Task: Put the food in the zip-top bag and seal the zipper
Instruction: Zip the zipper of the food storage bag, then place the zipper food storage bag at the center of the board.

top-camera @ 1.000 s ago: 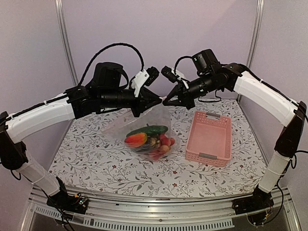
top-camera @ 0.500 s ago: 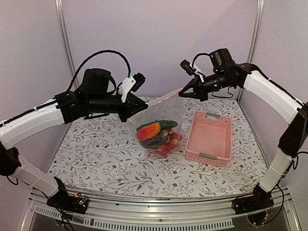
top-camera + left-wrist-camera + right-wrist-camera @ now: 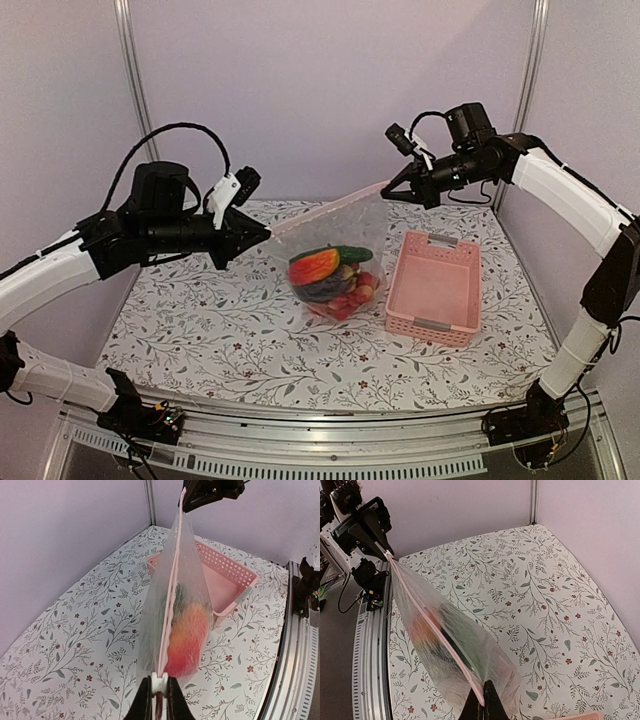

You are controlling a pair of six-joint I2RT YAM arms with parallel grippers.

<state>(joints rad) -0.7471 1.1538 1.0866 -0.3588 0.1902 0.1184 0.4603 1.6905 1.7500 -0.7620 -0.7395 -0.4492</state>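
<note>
Toy produce [image 3: 330,282] is sitting bunched in the bottom of the clear zip-top bag [image 3: 345,232], which is hanging stretched between the two arms over the flowered bench [image 3: 200,330]. Left jaws are pinching narrowly on a small white piece [image 3: 160,682] at one end of the pink zipper [image 3: 325,208]. Right jaws are clamping the opposite top corner, higher up, so the zipper is running taut and slanting upward to the right. A red-orange pepper [image 3: 312,268] is lying beside a green cucumber [image 3: 347,254], with a dark eggplant [image 3: 325,291] and small red fruits [image 3: 352,297] beneath. Whether the bag's bottom is touching the bench is unclear. A pink slotted basket [image 3: 435,290] is resting just right of the bag.
</note>
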